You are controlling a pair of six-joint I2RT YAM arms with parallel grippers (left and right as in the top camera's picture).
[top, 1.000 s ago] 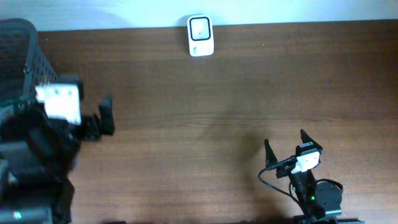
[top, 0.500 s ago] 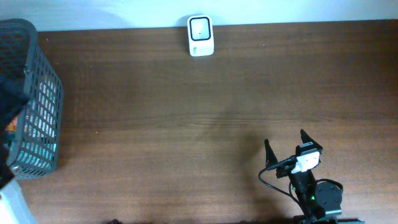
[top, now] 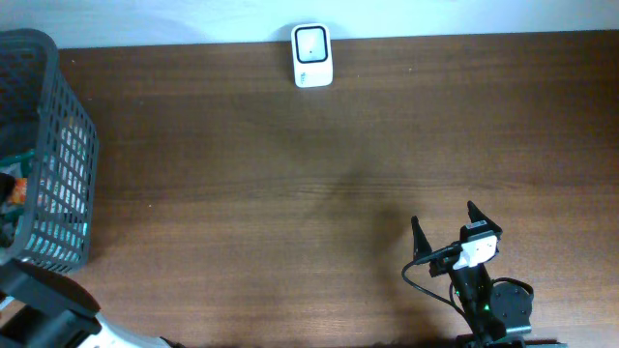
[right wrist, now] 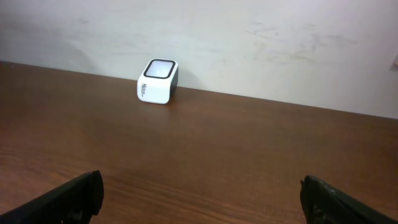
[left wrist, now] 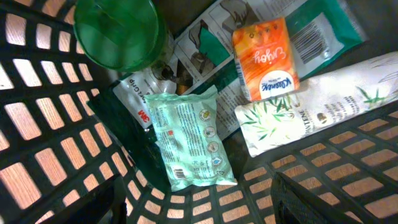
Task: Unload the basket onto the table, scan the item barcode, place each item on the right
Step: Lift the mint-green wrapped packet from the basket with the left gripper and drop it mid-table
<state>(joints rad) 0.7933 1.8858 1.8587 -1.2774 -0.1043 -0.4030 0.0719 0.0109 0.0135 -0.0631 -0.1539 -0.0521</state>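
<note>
left wrist, left end effector (left wrist: 199, 200) spread wide over basket (top: 46, 56); right end effector (top: 443, 215) spread wide

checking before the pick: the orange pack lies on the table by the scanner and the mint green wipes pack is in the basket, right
No: the orange pack is also in the basket, near the mint green wipes pack, not by the scanner. The left wrist view shows both inside it.
</note>
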